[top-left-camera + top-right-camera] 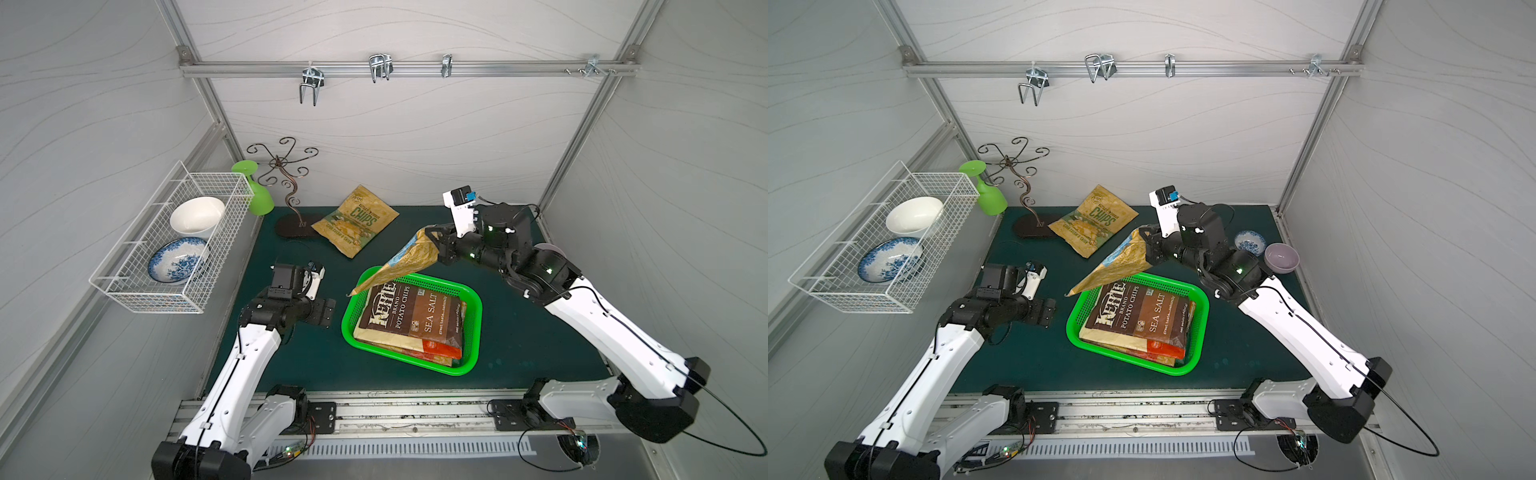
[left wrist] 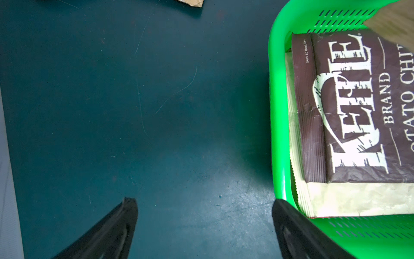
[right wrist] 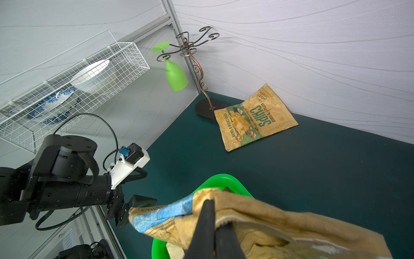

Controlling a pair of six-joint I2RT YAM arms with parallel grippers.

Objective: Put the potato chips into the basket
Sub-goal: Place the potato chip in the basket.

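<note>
Dark teal matting covered the worktop (image 1: pixel 291 365). Nearest on it, towards the left, the left gripper (image 2: pixel 202 201) hovered above bare mat. Its jaws were spread wide with nothing between them, just beside the basket (image 1: pixel 347 326).

The bright green basket sat near the middle of the worktop. In both top views it already held a stack of flat bags. A brown Kettle bag (image 1: pixel 409 316) lay on top, with a pale tan bag (image 2: pixel 336 201) under it. An orange-red bag (image 1: pixel 440 350) showed at the near edge. How many more lay beneath could not be told.

Over the basket's far rim, the right gripper (image 1: pixel 433 244) was clamped tight on the top end of a tan bag with a blue patch (image 1: pixel 405 262). That bag hung in the air, slanting down, with its lower corner out past the basket's far left corner.

Farther back, 1 tan "CHIPS" bag (image 1: pixel 355 220) lay on the mat by the back wall. One of its edges overlapped the dark base of a metal stand (image 1: pixel 291 228). A green goblet (image 1: pixel 259 199) hung upside down from that stand.

In a top view, a small blue-and-white dish (image 1: pixel 1250 242) and a lilac bowl (image 1: pixel 1281 257) stood at the far right of the worktop. On the left wall, a white wire rack (image 1: pixel 166 301) carried a white bowl (image 1: pixel 195 216) and a blue-patterned bowl (image 1: pixel 176 259).
</note>
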